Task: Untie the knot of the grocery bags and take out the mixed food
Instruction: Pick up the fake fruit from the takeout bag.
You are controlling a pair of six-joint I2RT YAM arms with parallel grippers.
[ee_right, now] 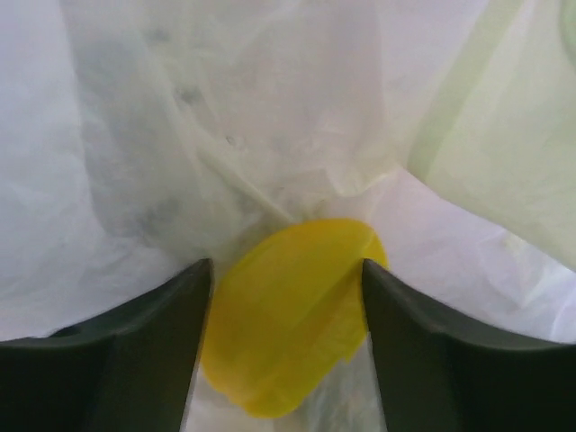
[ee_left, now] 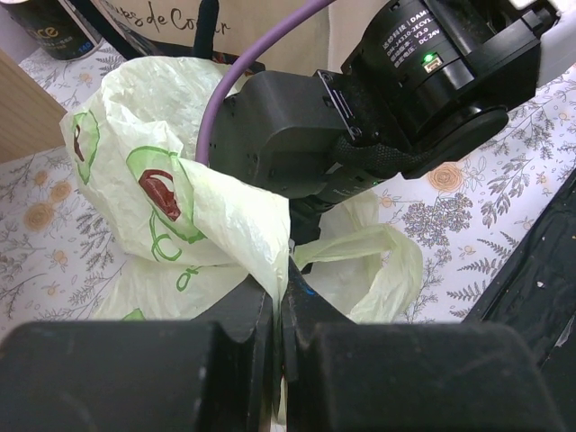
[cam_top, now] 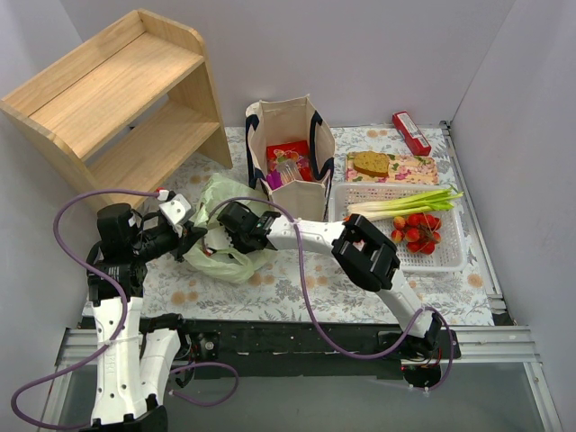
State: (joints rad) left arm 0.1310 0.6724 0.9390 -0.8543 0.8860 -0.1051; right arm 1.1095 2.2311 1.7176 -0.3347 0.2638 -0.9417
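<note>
Pinching a fold of the pale green plastic bag [ee_left: 180,207], the left gripper [ee_left: 281,310] sits at 6 o'clock in the left wrist view, its 2 fingers closed with only film between them. The right arm [ee_left: 360,117] fills the frame from 12 to 2 o'clock, lying over the bag. A handle loop [ee_left: 396,261] hangs slack at 4 o'clock. The knot itself cannot be made out.

Right wrist view: the right gripper [ee_right: 286,270] is inside the bag, fingers spread apart at 7 and 5 o'clock. A yellow item [ee_right: 288,360] lies between them. Whether it touches either finger cannot be told. Pale film fills the rest of the frame.

Top external view: the bag lies crumpled on the floral table [cam_top: 297,288], at 8 o'clock from the middle. The left gripper meets it from 9 o'clock, the right from 3 o'clock. A beige canvas tote [cam_top: 301,193] stands upright just beside the bag at 1 o'clock, with red packets [cam_top: 290,150] in its mouth. A white basket [cam_top: 445,256] at 3 o'clock of the tote holds green onions [cam_top: 405,202] and tomatoes [cam_top: 416,232]. A brown biscuit [cam_top: 371,163] lies at 12 o'clock of the basket. A wooden shelf [cam_top: 126,99] stands at 10 o'clock.
</note>
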